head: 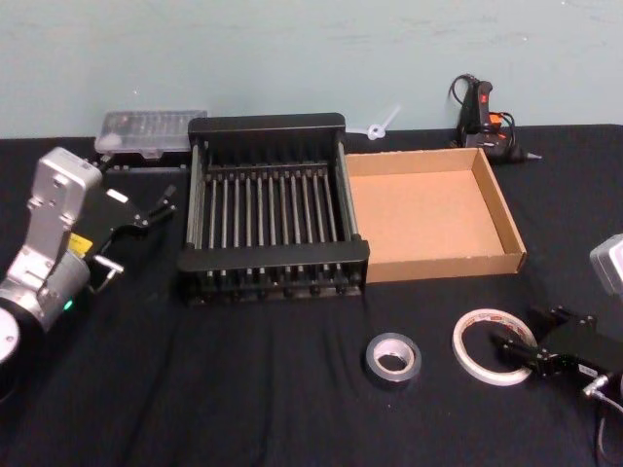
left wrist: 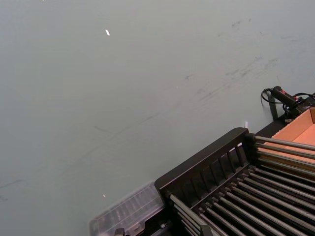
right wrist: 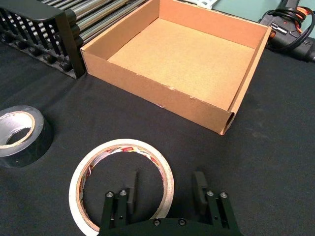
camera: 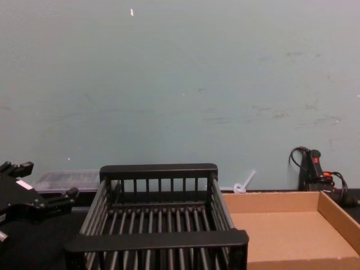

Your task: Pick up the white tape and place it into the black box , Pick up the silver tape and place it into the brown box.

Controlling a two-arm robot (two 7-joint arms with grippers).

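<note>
Our right gripper (right wrist: 165, 189) hangs spread over the flat white ring of tape (right wrist: 121, 184), one finger inside the ring and one outside its near wall; we judge we should lower squarely, then pinch that wall, keeping off the dark grey-silver roll (head: 393, 359) just beside it; the black slatted crate (head: 272, 209) waits across the table; our left gripper (head: 156, 207) idles beside it, its fingers unreadable.
</note>
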